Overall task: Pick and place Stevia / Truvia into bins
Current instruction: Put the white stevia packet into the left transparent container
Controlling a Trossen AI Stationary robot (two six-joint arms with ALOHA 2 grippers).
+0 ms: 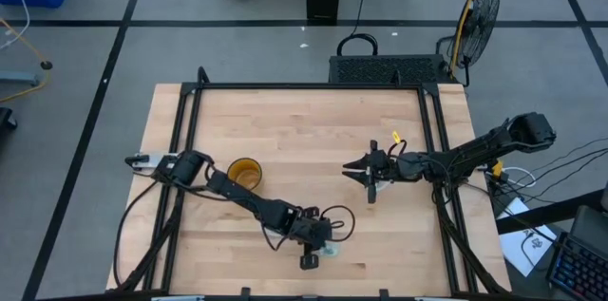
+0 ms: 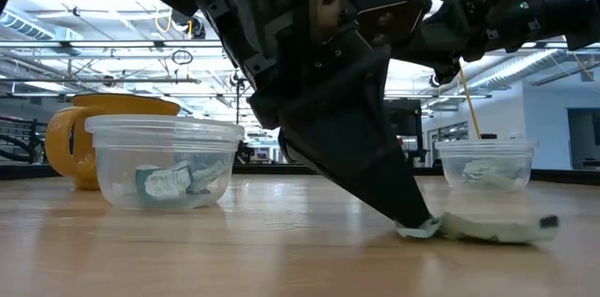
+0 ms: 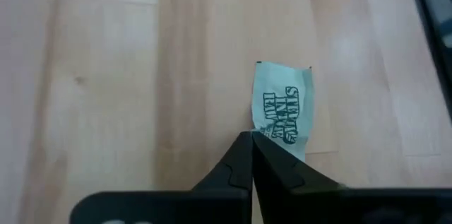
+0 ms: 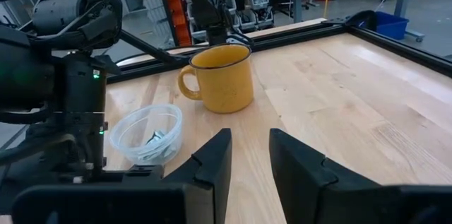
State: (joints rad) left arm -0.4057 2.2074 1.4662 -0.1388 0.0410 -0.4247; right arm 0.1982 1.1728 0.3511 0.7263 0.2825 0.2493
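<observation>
One pale green Stevia sachet (image 3: 282, 107) lies flat on the wooden table near its near edge, also seen in the high view (image 1: 329, 250). My left gripper (image 3: 251, 139) points down at it, shut on its edge, and fills the low view (image 2: 412, 215). Two clear cups (image 2: 164, 161) (image 2: 487, 161) stand on the table, each with sachets inside. My right gripper (image 4: 251, 160) is open and hovers over the table's middle (image 1: 366, 173), holding nothing; one cup (image 4: 148, 132) lies ahead of it. My left gripper pinches the sachet between its two fingertips at a corner of one short edge (image 3: 258, 133), coming from above and pointing down. The sachet's pinched end (image 2: 419, 230) sits just at the table, and the rest (image 2: 492, 230) lies flat on the wood.
An amber-orange mug (image 1: 245, 173) (image 4: 220, 75) stands left of centre, behind one cup (image 2: 94, 138). A black frame rail (image 1: 304, 85) runs round the tabletop. Bare wood lies between the two arms and toward the far edge.
</observation>
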